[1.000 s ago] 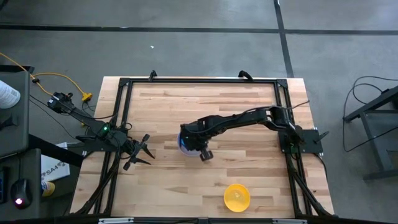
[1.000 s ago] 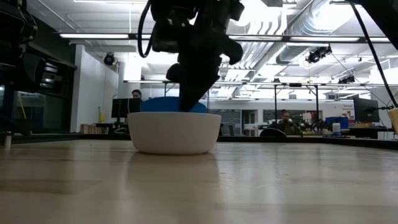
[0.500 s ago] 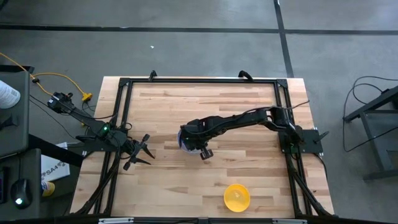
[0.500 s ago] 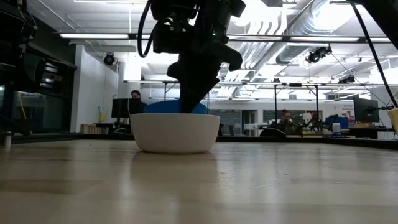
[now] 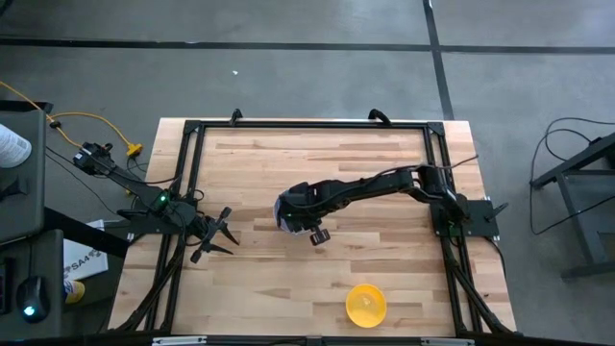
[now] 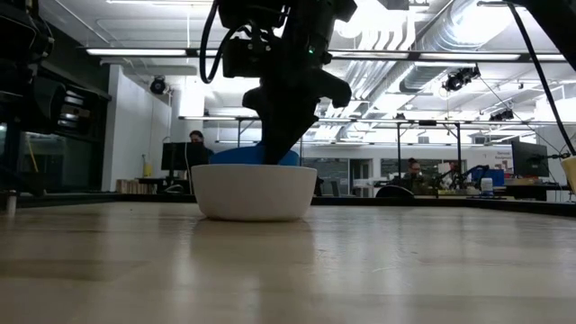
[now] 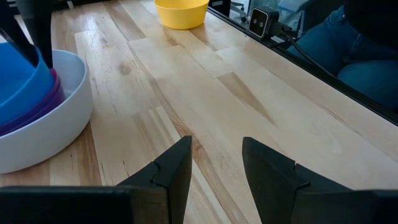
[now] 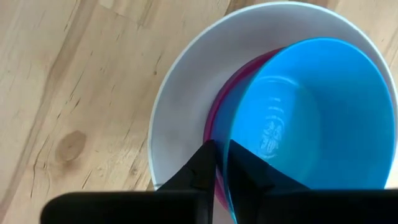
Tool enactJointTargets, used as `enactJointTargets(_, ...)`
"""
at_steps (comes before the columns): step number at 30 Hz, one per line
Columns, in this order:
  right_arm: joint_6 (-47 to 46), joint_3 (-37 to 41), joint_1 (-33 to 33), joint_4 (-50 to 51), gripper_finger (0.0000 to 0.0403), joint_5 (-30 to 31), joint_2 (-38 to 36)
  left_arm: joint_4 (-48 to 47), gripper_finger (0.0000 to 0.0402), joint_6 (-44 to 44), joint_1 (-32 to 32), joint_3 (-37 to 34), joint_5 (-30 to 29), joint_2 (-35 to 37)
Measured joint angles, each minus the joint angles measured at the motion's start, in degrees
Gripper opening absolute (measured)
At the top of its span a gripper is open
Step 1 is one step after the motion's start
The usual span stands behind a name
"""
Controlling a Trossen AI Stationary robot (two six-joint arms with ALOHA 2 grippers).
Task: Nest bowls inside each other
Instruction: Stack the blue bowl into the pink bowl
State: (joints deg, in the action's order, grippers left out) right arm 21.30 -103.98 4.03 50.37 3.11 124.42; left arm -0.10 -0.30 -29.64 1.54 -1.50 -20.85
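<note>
A white bowl [image 8: 177, 106] stands on the table near its middle, also in the low view [image 6: 254, 191]. A purple bowl [image 8: 216, 121] sits nested in it. A blue bowl [image 8: 311, 118] lies tilted on top of the purple one, with its rim showing above the white rim [image 6: 236, 155]. My right gripper [image 8: 222, 169] hangs over the stack, shut on the blue bowl. A yellow bowl [image 5: 366, 304] stands alone near the table's near edge. My left gripper [image 5: 229, 234] waits open at the table's left, holding nothing. My right gripper has the blue bowl's rim [image 8: 229, 146] between its fingers. One finger [image 8: 249, 174] is inside the bowl and the other [image 8: 202, 165] is outside, over the purple bowl. The fingers come steeply from above. The blue bowl sits tilted inside the purple bowl.
A black frame [image 5: 307, 125] runs along the table's edges. Bare wood lies between the stack and the yellow bowl [image 7: 181, 12]. Beyond the table, in the low view, there are desks and seated people [image 6: 412, 171].
The blue bowl has sunk a little lower into the white bowl while my right gripper stayed over the stack and tipped slightly. The white bowl has shifted a trace on the table.
</note>
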Motion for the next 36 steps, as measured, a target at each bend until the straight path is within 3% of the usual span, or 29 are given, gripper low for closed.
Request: enactJointTargets(36, 1.46, 0.00, 0.11, 0.05, 0.0030, -2.11, -0.94, 0.00, 0.0141, 0.00, 0.01, 0.00, 0.00, -0.01)
